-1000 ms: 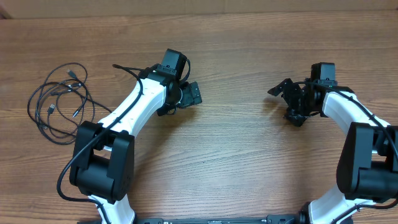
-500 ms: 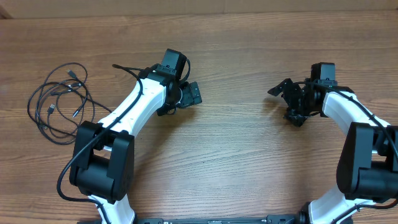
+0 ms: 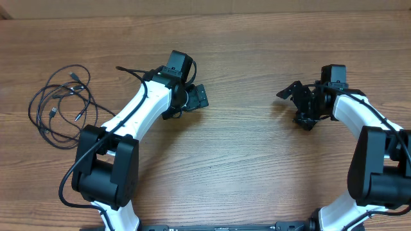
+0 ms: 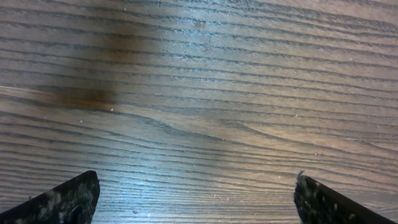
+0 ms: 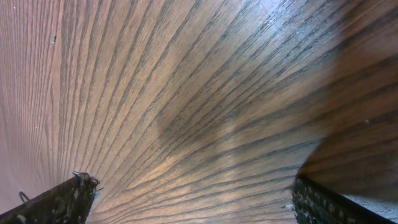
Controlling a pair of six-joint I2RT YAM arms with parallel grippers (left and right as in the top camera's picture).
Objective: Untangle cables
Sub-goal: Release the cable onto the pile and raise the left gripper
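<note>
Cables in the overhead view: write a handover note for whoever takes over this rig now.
Left gripper: open, empty, above bare table.
Right gripper: open, empty, above bare wood.
Cables: one tangled heap on the table's left side, outside the left arm, touched by neither gripper.
Done: nothing visibly untangled.
Left: reach the heap, pull the cords apart.

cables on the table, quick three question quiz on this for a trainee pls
1. True or false: the left tool grips the cables.
2. The cables lie toward which side of the table? A the robot's left, B the middle, C the robot's right.
3. Fill in: the right tool stands ____, holding nothing.
Key: 1 false; 2 A; 3 open.
</note>
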